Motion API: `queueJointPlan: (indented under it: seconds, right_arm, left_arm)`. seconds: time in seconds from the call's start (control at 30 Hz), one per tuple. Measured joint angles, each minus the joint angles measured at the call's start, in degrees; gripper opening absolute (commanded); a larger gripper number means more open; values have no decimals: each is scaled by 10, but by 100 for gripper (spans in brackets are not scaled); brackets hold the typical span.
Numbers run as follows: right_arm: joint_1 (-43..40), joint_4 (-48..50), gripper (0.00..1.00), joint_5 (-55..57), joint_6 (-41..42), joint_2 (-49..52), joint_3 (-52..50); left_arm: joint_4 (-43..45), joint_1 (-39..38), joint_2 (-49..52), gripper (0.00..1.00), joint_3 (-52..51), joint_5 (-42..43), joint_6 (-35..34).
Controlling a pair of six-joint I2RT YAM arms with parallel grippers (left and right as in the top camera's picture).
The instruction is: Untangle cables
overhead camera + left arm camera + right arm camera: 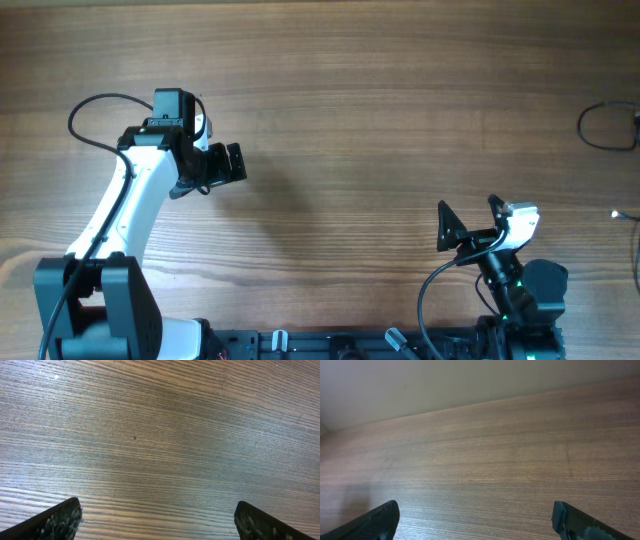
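A thin dark cable lies in a loose loop at the far right edge of the table in the overhead view. A second thin cable with a tiny white tip lies below it at the right edge. My left gripper is open and empty over the left part of the table, far from the cables. My right gripper is open and empty near the front right, to the left of the cables. The left wrist view and the right wrist view show only spread fingertips over bare wood; no cable shows in either.
The wooden table fills the overhead view. The arm bases and their thick black wiring stand along the front edge. A pale wall rises behind the table's far edge in the right wrist view.
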Motion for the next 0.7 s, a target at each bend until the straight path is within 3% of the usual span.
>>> queueJointPlan:
  seconds: [0.37,0.7]
  right_arm:
    - [0,0,100,0,2,0,0]
    - [0,0,100,0,2,0,0]
  left_arm:
    - [0,0,-26,100,0,21,0]
    - [-31,0,-263,100,-1,21,-1]
